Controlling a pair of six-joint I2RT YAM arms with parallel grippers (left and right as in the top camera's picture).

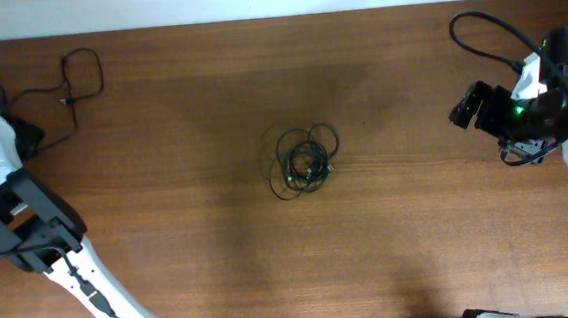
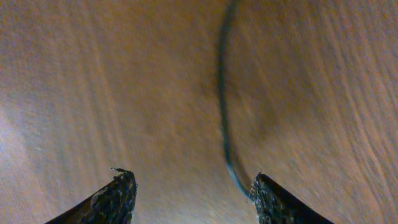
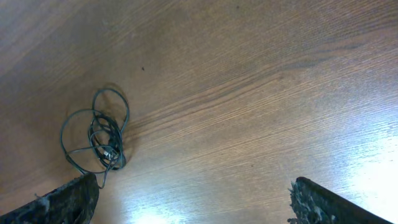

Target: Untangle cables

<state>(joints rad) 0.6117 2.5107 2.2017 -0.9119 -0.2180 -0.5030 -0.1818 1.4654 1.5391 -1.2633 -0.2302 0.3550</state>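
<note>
One knotted bundle of cables [image 1: 304, 161] sits at the middle of the tabletop [image 1: 189, 236]. A single loose cable [image 1: 80, 75] lies apart near the far left corner, running just beside a fingertip [image 2: 273, 202] of the left gripper [image 2: 189, 180], whose jaws stand apart over bare wood. Closing there could, I'd judge, nip the cord off-centre and drag it over the left edge. The right gripper [image 3: 193, 190], wide open and empty near the right edge, has bare wood all round the bundle, though seizing the whole clump might tighten it.

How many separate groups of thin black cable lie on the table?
2: a knotted bundle at the centre, a loose cable at the far left. More may hide within it.
</note>
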